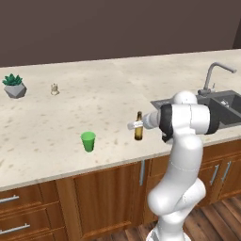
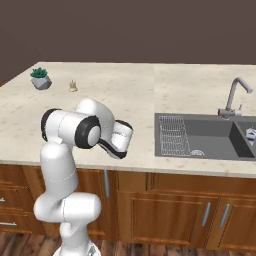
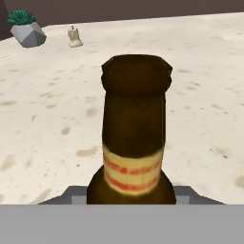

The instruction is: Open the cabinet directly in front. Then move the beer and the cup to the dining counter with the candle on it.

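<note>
Claw closed round the beer, gripping at the neck with the pale label band; bottle upright, base at or just above the bench near its front edge, contact with the stone not certain. One bottle: dark brown glass, glossy, slim neck with a thick lip, cream label ringed with orange-red stripes in the hand view.

To the bottle's left, apart from it, one cup: plain bright green tumbler, matte, narrowing toward the base, standing upright on the bench.

Farther back and left, one candle: tiny, pale beige, stubby, also seen past the bottle in the hand view. Beside it, one plant: spiky green leaves in a faceted grey pot.

Bench surface: beige stone, speckled with darker flecks, smooth, long and broad. Below it, reddish-brown wooden fronts with recessed panels, vertical brushed-metal bar handles on the doors and short horizontal ones on two drawers at lower left.

On the right, one dark grey sink, rectangular, two basins, a wire rack lying in the left one. One faucet: grey metal, angular gooseneck. Dark plain wall behind.
</note>
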